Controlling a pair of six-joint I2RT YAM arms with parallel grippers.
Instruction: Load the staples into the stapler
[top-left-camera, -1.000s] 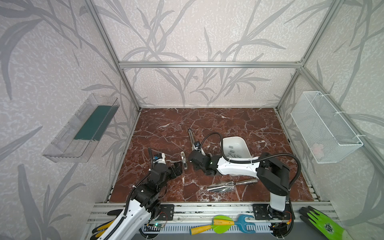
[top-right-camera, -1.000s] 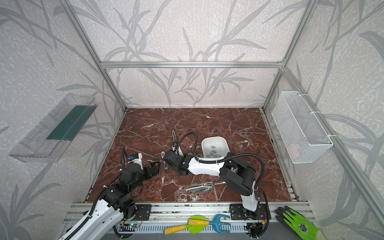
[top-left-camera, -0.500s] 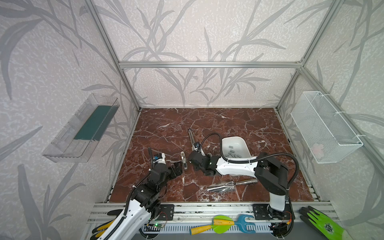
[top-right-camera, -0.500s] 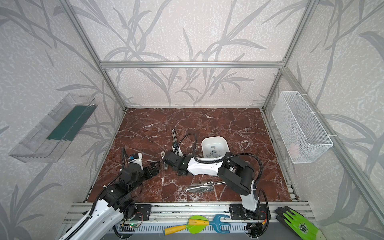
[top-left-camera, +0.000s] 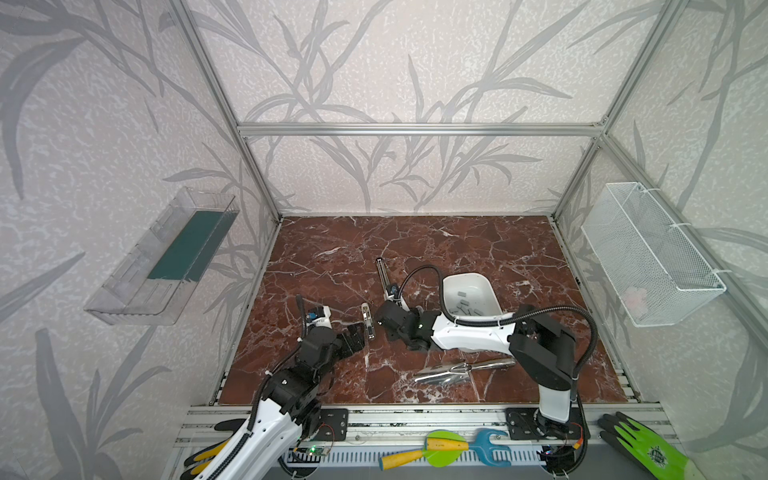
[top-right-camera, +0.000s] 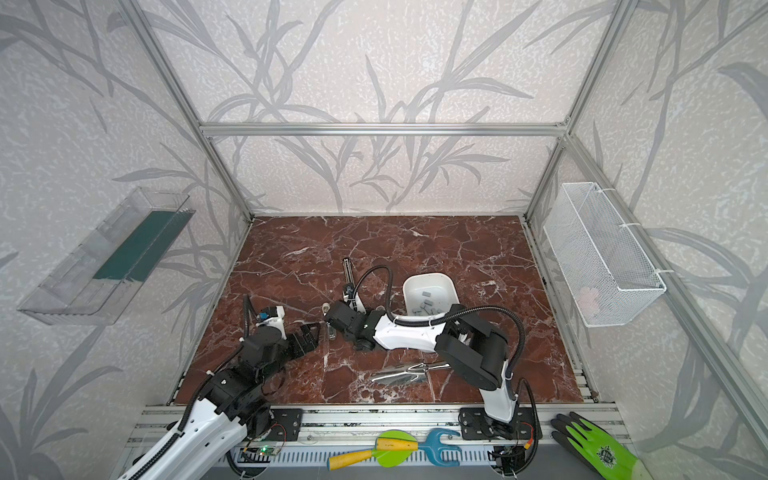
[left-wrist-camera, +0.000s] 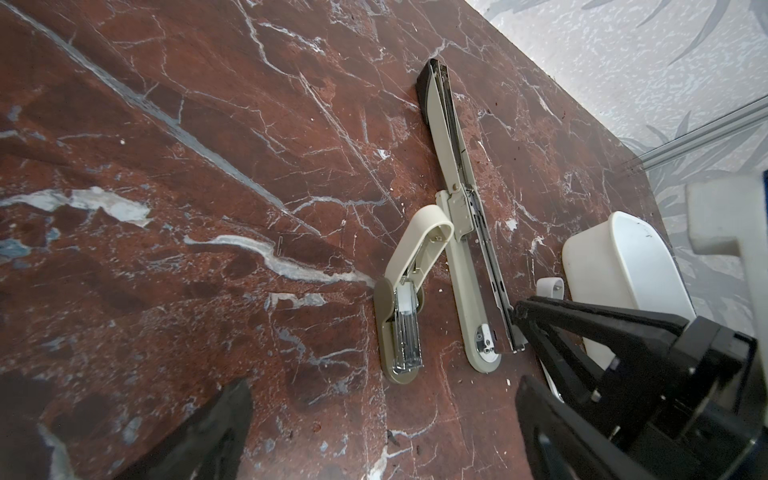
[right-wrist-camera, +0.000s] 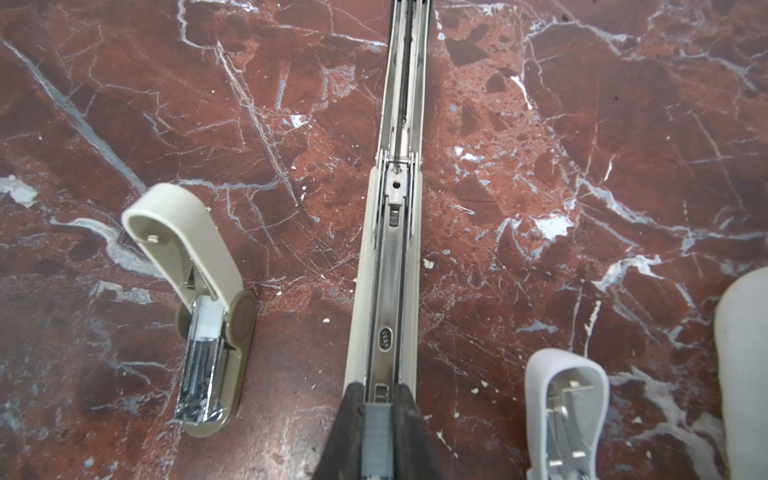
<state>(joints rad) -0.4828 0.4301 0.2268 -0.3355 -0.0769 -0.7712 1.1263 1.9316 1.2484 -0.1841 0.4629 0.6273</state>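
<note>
The right gripper (right-wrist-camera: 378, 395) holds a staple strip (right-wrist-camera: 376, 440) at the long stapler (right-wrist-camera: 392, 266)
Its jaws are pinched tight on the grey strip, right at the end of the stapler's open metal channel, which is raised above the stapler's base. The left gripper (top-left-camera: 356, 336) is spread wide with nothing in it, just beside a small beige stapler (right-wrist-camera: 208, 332). More staples (top-left-camera: 465, 308) lie loose in the white tray (top-left-camera: 484, 286) near the right arm
</note>
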